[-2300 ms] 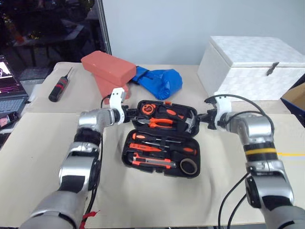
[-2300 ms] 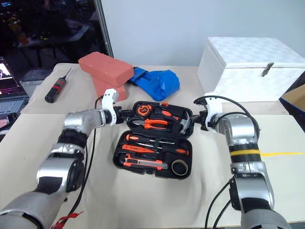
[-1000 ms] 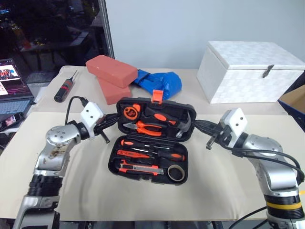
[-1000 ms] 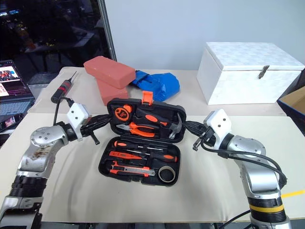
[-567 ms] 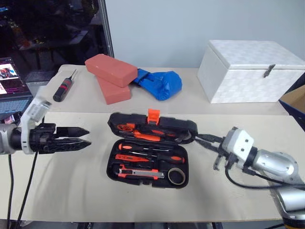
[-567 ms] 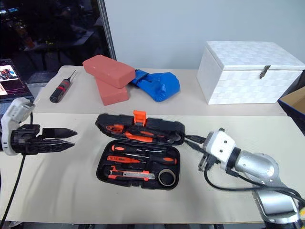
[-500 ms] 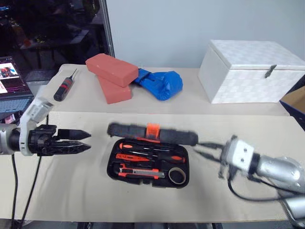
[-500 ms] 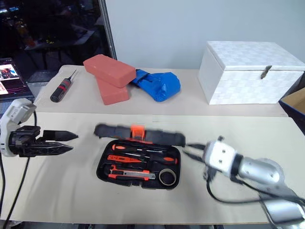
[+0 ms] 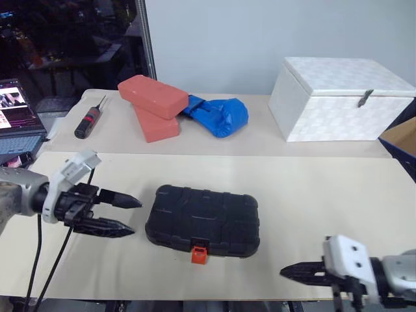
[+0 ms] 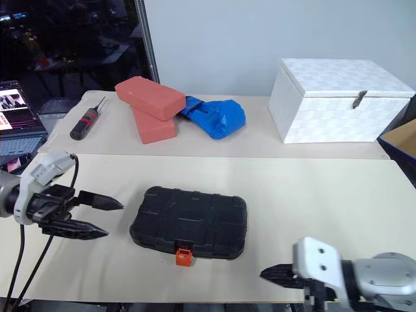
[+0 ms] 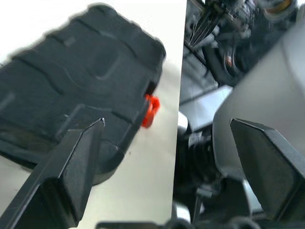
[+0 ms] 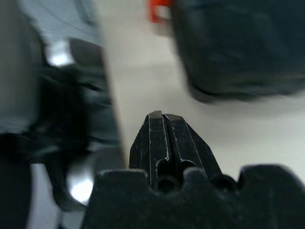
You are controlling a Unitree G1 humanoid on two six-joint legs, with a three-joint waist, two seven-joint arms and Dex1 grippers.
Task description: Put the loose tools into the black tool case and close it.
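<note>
Nearest the table's front edge: right gripper [image 9: 289, 271], fingers pressed together, empty, pointing left. Just beyond: black tool case [image 9: 203, 220], lid down, long axis across the beige table [image 9: 312, 195], orange latch [image 9: 199, 254] facing the front edge. Left of it: left gripper [image 9: 130, 215], fingers spread, empty, pointing at the case. Farther back: red bricks [image 9: 153, 96], blue bundle [image 9: 221, 116], black-and-red screwdriver [image 9: 87, 121], white box [image 9: 338, 97] by a grey wall. No legible writing.

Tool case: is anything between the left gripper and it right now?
Nothing visible. The left gripper, open, points at the closed tool case across bare table. The bricks and screwdriver lie farther back.
</note>
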